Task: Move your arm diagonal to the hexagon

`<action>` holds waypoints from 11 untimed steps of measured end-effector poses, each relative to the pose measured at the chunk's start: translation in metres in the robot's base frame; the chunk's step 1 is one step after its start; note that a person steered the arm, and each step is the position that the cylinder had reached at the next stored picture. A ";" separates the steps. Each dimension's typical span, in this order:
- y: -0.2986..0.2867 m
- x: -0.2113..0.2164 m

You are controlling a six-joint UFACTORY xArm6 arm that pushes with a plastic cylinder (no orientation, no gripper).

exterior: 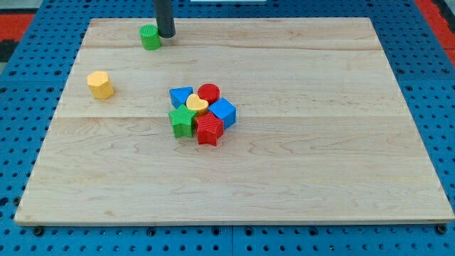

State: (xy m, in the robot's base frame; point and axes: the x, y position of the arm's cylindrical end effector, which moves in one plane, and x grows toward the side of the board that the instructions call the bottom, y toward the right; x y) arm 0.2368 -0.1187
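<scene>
Spanning nearly the whole view, a pale wooden tabletop point(320, 142) on a blue pegboard point(28, 107), with wide bare stretches along the view's right and bottom. Huddled near the middle, a tight cluster: blue triangle point(180, 96), red cylinder point(209, 92), yellow heart point(197, 106), blue cube point(223, 112), green star point(182, 121) and red star point(208, 130), all touching or nearly so. Standing alone toward the view's left, well apart from that cluster, the yellow hexagon point(100, 84). Up near the top edge, a green cylinder point(150, 37), and just beside it on the view's right, apparently touching, my tip point(166, 35). No claw here, only a plain rod, so nothing open, closed or held. From the tip, the hexagon lies down and to the view's left, already diagonal, though the green cylinder sits close to that line and probably calls for a slight detour.
</scene>
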 end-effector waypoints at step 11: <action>0.035 0.004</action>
